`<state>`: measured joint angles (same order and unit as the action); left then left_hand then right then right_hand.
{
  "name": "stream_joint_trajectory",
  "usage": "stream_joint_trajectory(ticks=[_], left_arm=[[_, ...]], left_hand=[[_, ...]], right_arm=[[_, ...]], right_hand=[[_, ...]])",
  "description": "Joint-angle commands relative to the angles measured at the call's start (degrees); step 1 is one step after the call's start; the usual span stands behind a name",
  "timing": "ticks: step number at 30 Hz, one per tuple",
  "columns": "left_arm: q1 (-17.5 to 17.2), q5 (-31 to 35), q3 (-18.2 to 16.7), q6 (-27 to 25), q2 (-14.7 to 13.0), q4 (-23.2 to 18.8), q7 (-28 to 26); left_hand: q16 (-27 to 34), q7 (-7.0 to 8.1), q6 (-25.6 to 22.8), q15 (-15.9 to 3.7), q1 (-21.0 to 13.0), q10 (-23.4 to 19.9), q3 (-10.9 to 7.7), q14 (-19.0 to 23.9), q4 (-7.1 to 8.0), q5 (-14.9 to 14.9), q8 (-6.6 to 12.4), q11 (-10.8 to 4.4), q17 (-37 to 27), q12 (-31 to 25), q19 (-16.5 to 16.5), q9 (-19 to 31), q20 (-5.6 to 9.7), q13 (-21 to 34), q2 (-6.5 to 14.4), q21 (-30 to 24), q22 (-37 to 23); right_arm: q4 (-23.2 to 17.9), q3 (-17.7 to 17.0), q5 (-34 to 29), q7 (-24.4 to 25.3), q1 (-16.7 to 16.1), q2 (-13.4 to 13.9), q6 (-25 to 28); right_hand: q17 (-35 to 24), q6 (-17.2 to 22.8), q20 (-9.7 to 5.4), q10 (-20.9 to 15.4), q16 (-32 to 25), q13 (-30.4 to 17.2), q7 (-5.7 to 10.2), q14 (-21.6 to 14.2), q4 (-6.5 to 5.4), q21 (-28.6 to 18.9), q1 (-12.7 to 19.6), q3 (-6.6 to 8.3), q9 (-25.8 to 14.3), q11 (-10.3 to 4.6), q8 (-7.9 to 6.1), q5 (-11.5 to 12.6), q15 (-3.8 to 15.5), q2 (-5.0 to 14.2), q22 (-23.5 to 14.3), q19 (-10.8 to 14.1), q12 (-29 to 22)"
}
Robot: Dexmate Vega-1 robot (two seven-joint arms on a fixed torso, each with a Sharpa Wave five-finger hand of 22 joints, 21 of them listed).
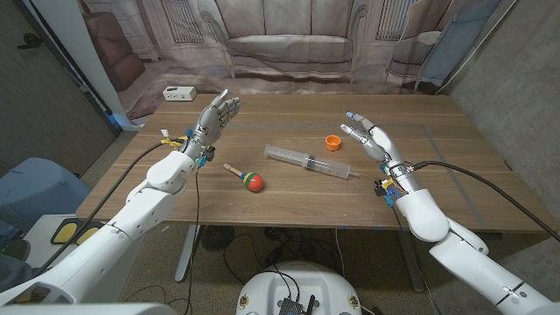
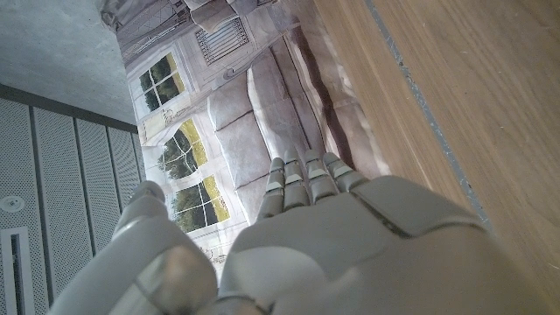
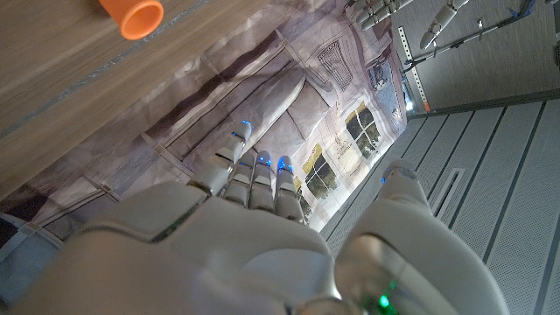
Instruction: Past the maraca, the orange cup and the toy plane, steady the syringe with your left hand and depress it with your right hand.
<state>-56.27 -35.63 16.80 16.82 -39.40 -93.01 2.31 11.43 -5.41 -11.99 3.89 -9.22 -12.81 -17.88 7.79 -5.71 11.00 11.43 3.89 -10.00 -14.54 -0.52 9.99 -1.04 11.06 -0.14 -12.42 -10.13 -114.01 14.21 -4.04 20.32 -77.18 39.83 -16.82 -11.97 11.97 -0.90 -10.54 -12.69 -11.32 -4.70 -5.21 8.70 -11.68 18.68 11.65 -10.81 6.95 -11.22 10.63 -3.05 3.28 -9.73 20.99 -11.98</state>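
A clear syringe [image 1: 308, 161] lies on the wooden table [image 1: 437, 188] near its middle, plunger end toward the left. A small orange cup [image 1: 332, 142] stands just beyond it; the cup [image 3: 131, 15] also shows in the right wrist view. A maraca [image 1: 246, 178] with a wooden handle and a red, green and yellow head lies to the syringe's left. My left hand [image 1: 216, 116] is raised over the table's left side, fingers apart, holding nothing. My right hand [image 1: 370, 139] hovers to the right of the cup, fingers spread and empty. The palms of both hands [image 2: 350, 245] [image 3: 245, 236] show in their wrist views.
A white box [image 1: 178, 93] sits at the table's far left corner. A printed backdrop of a sofa and windows [image 1: 289, 44] hangs behind the table. Black cables [image 1: 490, 179] run along both arms.
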Motion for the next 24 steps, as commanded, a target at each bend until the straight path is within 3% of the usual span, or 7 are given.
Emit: stream_joint_trajectory(ticks=[1,18,24], left_arm=[[0.97,0.03,0.61,0.36,0.31,0.55,1.23],[-0.02,-0.35,0.18,2.06,1.11,2.1,0.79],[-1.58,-0.94,-0.93,1.77,0.94,0.64,-1.05]], left_hand=[[-0.08,0.07,-0.28,-0.1,-0.56,-0.02,-0.2,0.25,-0.3,-0.03,-0.1,0.02,-0.22,0.3,0.05,0.27,-0.19,0.14,-0.14,0.06,-0.1],[-0.23,0.22,-0.18,-0.09,-0.64,-0.11,-0.18,0.24,-0.36,-0.1,-0.28,-0.04,-0.23,0.51,0.25,0.27,-0.48,0.14,-0.01,0.34,-0.11],[-0.29,0.26,-0.19,-0.11,-0.64,-0.09,-0.15,0.2,-0.37,-0.12,-0.31,-0.05,-0.24,0.6,0.25,0.28,-0.61,0.15,0.0,0.4,-0.11]], right_arm=[[-3.95,0.15,-8.08,3.03,-1.31,0.61,5.96],[-6.63,4.77,-16.27,0.85,2.87,2.93,18.22],[-6.23,6.43,-17.07,-0.02,4.63,3.68,20.82]], right_hand=[[-0.15,-0.06,-0.01,-0.26,0.06,-0.21,0.37,-0.42,0.14,0.09,0.76,0.35,-0.05,-0.24,-0.05,-0.12,-0.14,-0.05,-0.17,0.21,-0.08],[-0.07,-0.52,-0.14,0.46,0.44,-0.21,1.06,0.18,0.28,0.43,1.54,0.55,-0.06,-0.61,0.11,-0.13,0.23,-0.08,-0.18,-0.43,0.26],[-0.08,-1.1,-0.06,3.54,1.28,-0.23,0.96,2.42,0.24,1.03,2.32,0.79,-0.07,-0.75,0.25,-0.12,-0.06,0.09,-0.18,-2.36,1.24]])
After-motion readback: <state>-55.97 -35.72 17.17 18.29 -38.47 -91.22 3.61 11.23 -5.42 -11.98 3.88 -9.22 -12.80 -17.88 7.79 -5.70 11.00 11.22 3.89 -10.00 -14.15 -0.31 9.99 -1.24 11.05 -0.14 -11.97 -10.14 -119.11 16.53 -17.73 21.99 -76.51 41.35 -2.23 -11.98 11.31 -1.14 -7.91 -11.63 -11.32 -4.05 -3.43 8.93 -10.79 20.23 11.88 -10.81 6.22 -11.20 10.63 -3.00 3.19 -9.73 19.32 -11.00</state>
